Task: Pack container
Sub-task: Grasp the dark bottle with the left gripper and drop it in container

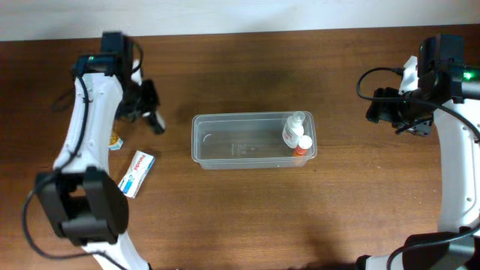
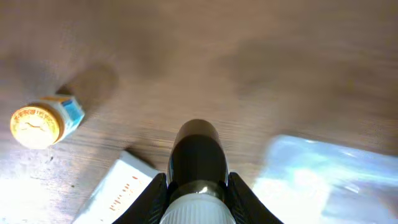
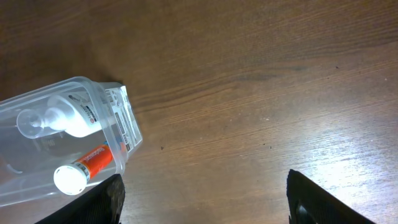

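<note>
The clear plastic container stands at the table's middle. At its right end lie a white bottle and an orange tube with a white cap. My left gripper is left of the container, shut on a dark bottle with a white ribbed cap, above the table. In the left wrist view the gripper has the container blurred at its right. My right gripper is open and empty, right of the container. The right wrist view shows the gripper, the container, the white bottle and the orange tube.
A white box with blue and red print lies left of the container and also shows in the left wrist view. A small jar with a gold lid lies near it and shows in the left wrist view.
</note>
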Motion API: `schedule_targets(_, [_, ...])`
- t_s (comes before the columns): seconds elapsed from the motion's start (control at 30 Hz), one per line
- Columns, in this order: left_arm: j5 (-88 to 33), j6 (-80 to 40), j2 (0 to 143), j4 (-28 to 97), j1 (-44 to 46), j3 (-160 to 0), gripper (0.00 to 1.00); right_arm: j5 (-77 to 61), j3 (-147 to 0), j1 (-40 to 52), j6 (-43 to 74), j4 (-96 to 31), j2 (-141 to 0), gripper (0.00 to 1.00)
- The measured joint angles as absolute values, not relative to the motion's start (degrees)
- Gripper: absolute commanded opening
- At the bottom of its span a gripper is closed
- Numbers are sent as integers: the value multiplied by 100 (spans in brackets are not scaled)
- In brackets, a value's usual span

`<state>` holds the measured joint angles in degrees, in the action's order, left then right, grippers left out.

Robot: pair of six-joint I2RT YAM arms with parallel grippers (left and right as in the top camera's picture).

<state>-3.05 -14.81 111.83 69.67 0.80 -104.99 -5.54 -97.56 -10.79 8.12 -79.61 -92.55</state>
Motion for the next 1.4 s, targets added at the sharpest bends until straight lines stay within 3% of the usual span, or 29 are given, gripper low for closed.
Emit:
schedule_targets(0.27, [-327,-1481,10178,7000,1590,-10958,4,-554,-9754,-1079,812,-7926,-9255,75])
schedule_targets(0.67, [-327,-1481,11198,6267,3332,-10960,1,-569,-9754,-1079,792,-7926,-9297,75])
schedule_targets(1.07, [-325,-1481,12433,5817,3750,-10956,0,-569,-9754,-1079,788,-7926,-9297,75])
schedule_targets(1.4, [-320,-1481,12551,5605,3776,-10956,1,-569,-9754,-1079,773,-7926,-9297,76])
